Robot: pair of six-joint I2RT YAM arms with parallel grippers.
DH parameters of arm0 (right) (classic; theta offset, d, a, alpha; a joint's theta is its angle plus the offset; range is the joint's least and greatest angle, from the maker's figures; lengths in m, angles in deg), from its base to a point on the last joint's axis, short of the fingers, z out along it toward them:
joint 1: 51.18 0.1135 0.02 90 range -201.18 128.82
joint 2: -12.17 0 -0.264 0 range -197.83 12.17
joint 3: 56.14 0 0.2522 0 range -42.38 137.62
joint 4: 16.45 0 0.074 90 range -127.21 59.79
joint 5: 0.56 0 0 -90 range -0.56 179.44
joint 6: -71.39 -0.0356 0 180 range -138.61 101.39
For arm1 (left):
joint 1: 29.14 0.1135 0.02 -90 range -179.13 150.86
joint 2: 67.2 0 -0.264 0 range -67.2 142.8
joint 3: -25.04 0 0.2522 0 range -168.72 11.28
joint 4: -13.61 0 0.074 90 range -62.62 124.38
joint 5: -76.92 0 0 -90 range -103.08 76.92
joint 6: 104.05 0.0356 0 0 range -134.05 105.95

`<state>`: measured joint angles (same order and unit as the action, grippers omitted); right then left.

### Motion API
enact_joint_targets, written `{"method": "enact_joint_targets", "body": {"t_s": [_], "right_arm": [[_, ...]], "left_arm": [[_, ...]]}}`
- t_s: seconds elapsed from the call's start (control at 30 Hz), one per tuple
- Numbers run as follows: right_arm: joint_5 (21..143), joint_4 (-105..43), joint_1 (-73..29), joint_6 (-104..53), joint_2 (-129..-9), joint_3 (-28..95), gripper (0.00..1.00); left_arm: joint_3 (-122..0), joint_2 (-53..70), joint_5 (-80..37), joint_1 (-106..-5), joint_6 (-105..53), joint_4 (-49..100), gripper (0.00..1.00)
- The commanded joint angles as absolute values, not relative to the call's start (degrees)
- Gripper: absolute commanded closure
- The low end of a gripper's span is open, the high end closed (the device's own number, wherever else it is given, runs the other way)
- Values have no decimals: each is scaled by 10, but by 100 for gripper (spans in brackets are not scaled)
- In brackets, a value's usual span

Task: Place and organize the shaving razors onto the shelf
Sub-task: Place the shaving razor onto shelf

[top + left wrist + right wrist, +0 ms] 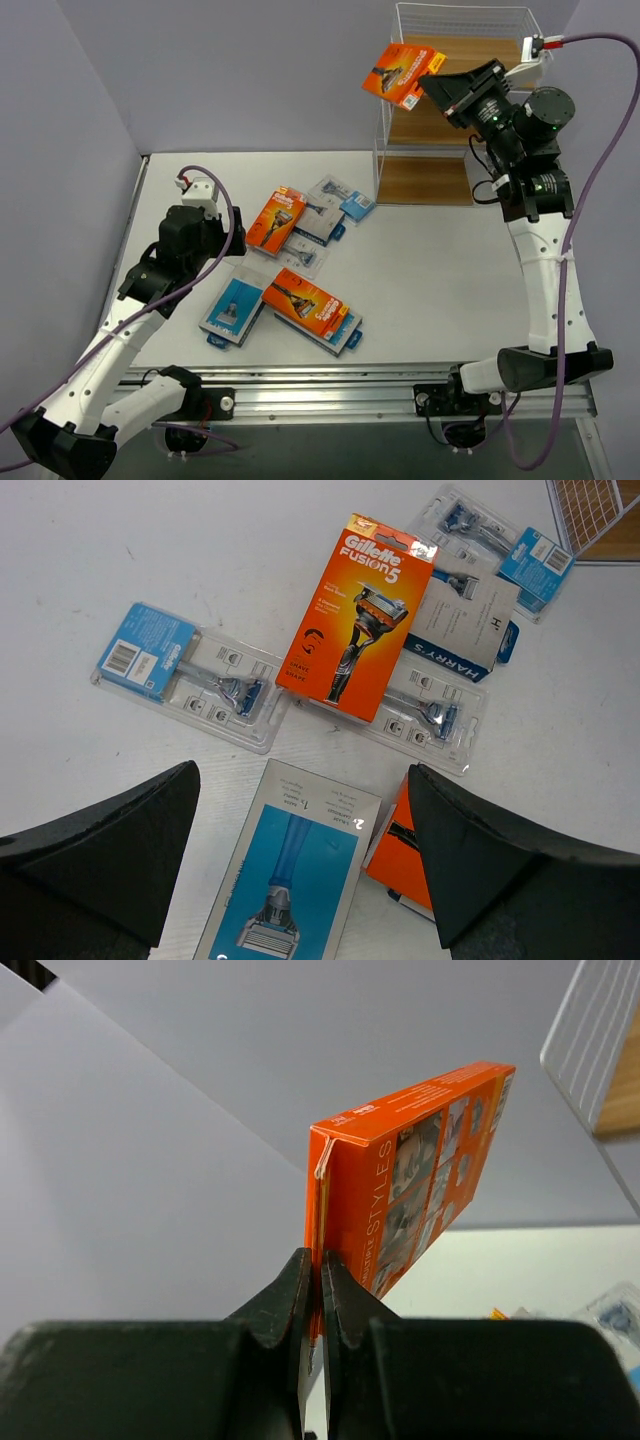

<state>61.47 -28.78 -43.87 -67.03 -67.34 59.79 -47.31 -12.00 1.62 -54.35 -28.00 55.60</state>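
**While one orange pack hangs at the shelf's top corner, the rest lie on the table**

As I reach out from the near edge, the table [430,290] is the widest thing under me. The shelf [425,182] stands at its far right corner, white wire around light-brown wooden tiers. My right arm [540,270] rises in front of the shelf and bends up toward its top. My left arm [110,350] sits low, well to the left of the shelf.

Well apart from the shelf, to its left and nearer my bases, a loose cluster of razor packs lies flat on the table. The blue-and-grey box [233,308] is farthest from the shelf. Just beside it on the shelf side, the near orange box [305,300] lies across another box. Closer to the shelf, the far orange box [360,620] rests partly on the grey-white box [465,630], with clear blister packs around them. The blue-card blister pack [345,203] is nearest the shelf's foot.

The held orange pack [402,72] is in the air at the shelf's upper left corner, tilted and on no tier. Whether it touches the wire I cannot tell. My right gripper [316,1280] is clamped on its edge, one finger pressed to each side of a thin flap. My left gripper [305,770] hovers over the blue-and-grey box, its fingers [120,850] spread wide with nothing gripped.
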Motion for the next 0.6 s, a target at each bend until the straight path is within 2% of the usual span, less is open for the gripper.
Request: {"method": "enact_joint_targets", "body": {"t_s": [0.0,0.23,0.37,0.57], "right_arm": [[592,-179,-465,-705,-655,636,100],[612,-156,-527,-744,-647,625,100],[605,-59,-581,-809,-630,566,100],[609,-4,-630,-857,-626,523,100]], "left_arm": [[-477,-118,13,-546,-280,544,6],[-477,-118,20,-546,-277,545,6],[-478,-121,24,-546,-273,546,6],[-478,-123,22,-546,-272,545,6]]}}
